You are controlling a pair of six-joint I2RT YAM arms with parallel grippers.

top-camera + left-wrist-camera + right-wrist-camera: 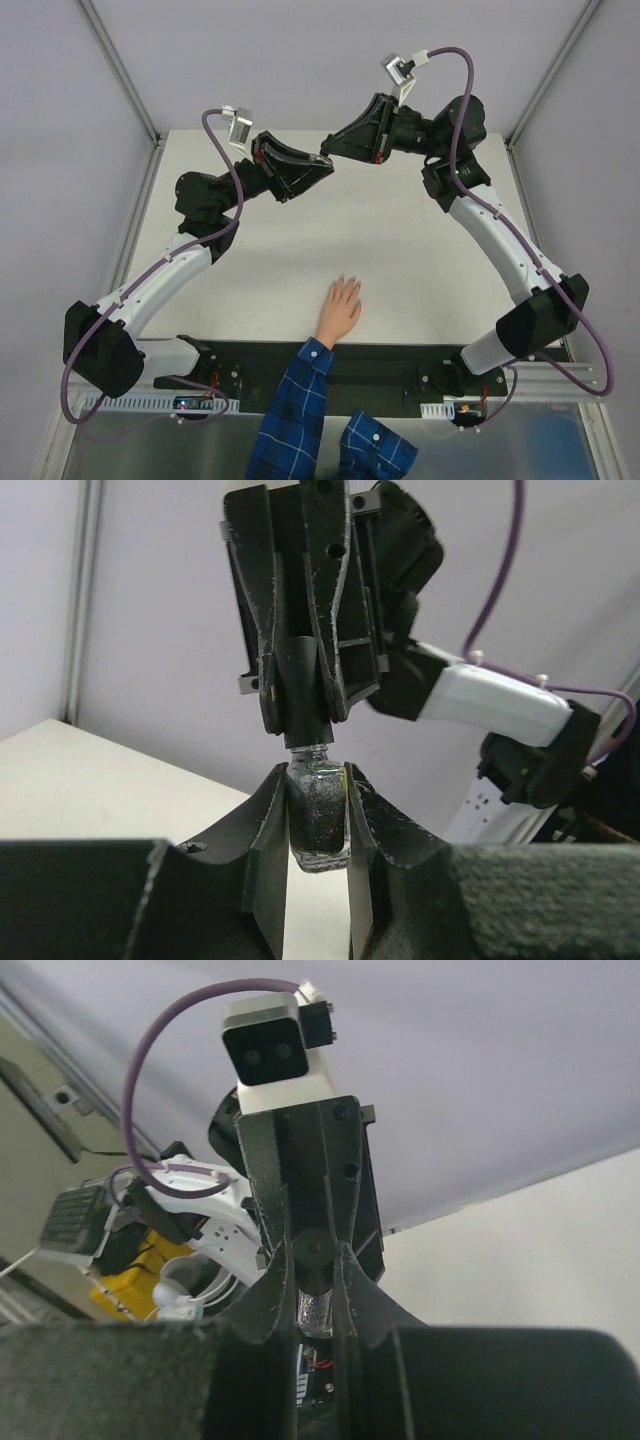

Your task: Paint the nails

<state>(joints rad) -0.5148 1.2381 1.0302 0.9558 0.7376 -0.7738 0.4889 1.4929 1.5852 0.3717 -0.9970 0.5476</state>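
Observation:
A light-skinned hand (340, 305) with a blue plaid sleeve lies flat on the table near the front edge, fingers pointing away from me; its nails (346, 284) are too small to make out. My two grippers meet in the air above the far middle of the table. My left gripper (322, 168) (317, 778) is shut on a small dark glittery bottle (318, 825). My right gripper (330, 150) (315, 1255) is shut on the bottle's black cap (305, 695) (314, 1252). The cap sits on the bottle's neck.
The white table (420, 270) is framed by metal rails at both sides. A black base strip (380, 360) runs along the near edge, where the sleeve (295, 410) crosses it. Purple cables loop off both wrists.

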